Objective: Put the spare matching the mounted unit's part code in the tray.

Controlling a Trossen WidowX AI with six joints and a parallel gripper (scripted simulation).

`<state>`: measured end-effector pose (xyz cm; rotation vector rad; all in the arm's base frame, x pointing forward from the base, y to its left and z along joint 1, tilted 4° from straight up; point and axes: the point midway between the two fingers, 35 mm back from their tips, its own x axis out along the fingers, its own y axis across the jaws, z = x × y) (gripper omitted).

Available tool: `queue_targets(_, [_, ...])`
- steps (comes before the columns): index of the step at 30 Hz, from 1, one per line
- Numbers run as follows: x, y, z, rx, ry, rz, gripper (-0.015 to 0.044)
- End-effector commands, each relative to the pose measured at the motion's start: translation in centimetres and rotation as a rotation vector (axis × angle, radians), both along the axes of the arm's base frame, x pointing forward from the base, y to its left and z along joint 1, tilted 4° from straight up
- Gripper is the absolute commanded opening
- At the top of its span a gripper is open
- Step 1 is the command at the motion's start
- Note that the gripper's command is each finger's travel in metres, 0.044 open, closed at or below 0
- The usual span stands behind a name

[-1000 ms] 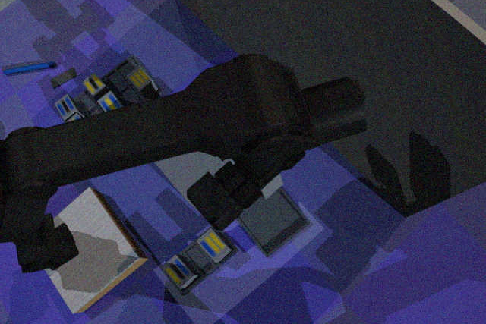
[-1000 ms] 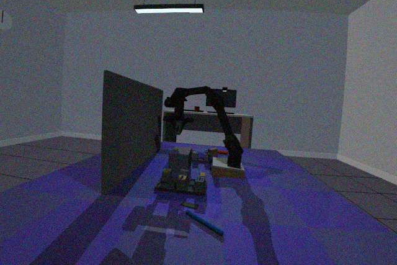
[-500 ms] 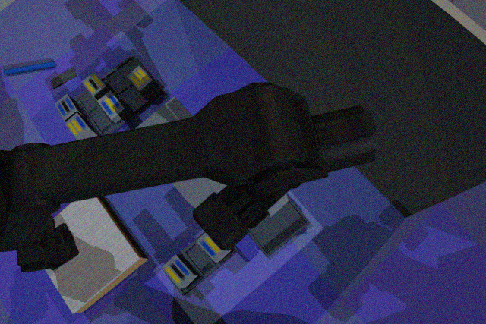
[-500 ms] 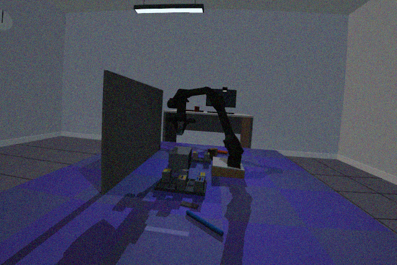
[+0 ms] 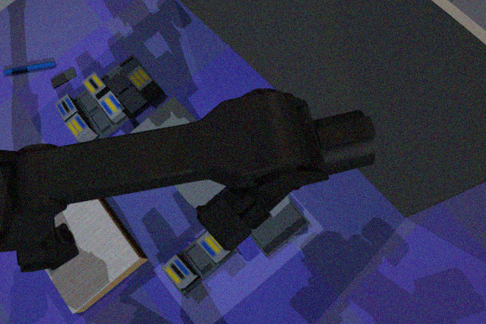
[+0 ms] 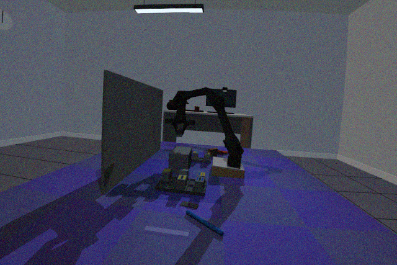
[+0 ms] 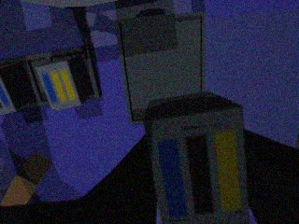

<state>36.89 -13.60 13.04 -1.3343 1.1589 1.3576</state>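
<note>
My gripper (image 6: 180,133) (image 7: 185,134) is shut on a grey spare unit (image 7: 200,163) with blue, black and yellow stripes. It is held in the air; in the wrist view it overlaps the near end of the grey tray (image 5: 280,230) (image 7: 187,70), whose inside shows no unit. In the top view the arm hides the fingertips and part of the tray. A small rack (image 5: 200,258) beside the tray bears two striped units. The larger rack (image 5: 92,106) (image 6: 179,190) holds several striped units. I cannot tell which unit is the mounted one, and no printed code is readable.
A grey box (image 6: 182,156) stands between the racks, mostly under the arm in the top view. A tall dark panel (image 6: 131,133) stands along one side. A blue pen (image 5: 31,67) (image 6: 205,222) and a small dark block (image 5: 63,77) (image 6: 189,205) lie beyond the larger rack.
</note>
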Motion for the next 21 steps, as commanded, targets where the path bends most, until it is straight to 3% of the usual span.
queue_targets(1, [0.0,-0.1,-0.4,-0.002,0.002,0.006,0.0000])
queue_targets(21, [0.2,-0.2,-2.0,-0.002,0.002,0.006,0.0000])
